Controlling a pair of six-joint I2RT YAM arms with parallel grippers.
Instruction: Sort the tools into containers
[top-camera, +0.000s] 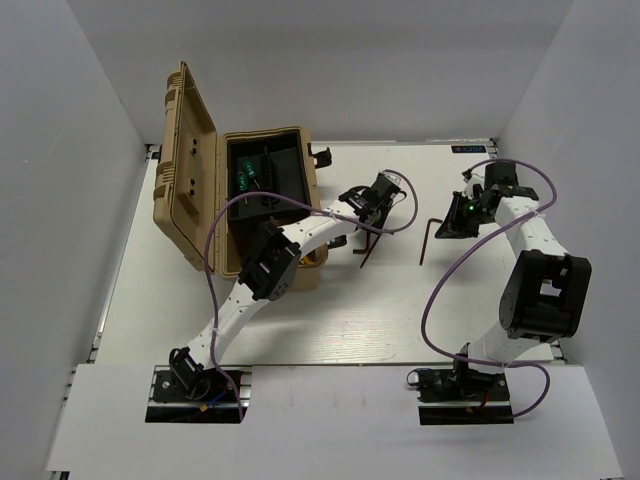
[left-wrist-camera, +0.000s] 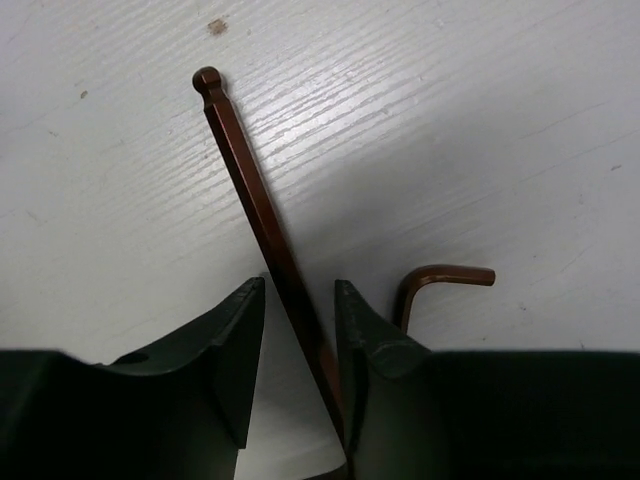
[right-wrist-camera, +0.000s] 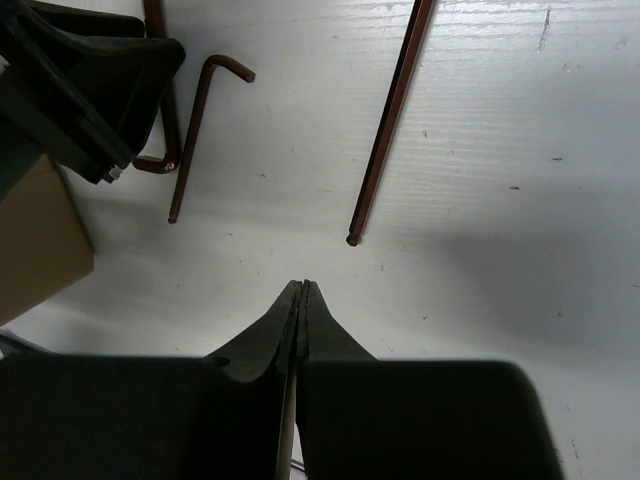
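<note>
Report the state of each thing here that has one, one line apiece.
case: lid open
green-handled tools: inside the case
left gripper: open, fingers either side of a hex key
hex key: lying on the table, not gripped
right gripper: shut, holding nothing

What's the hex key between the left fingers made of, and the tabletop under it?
Hex key: looks like metal with a dull brown, coppery coating; faceted shaft, soft highlights. Tabletop: seemingly white-painted or laminated wood; raised grain lines show.
</note>
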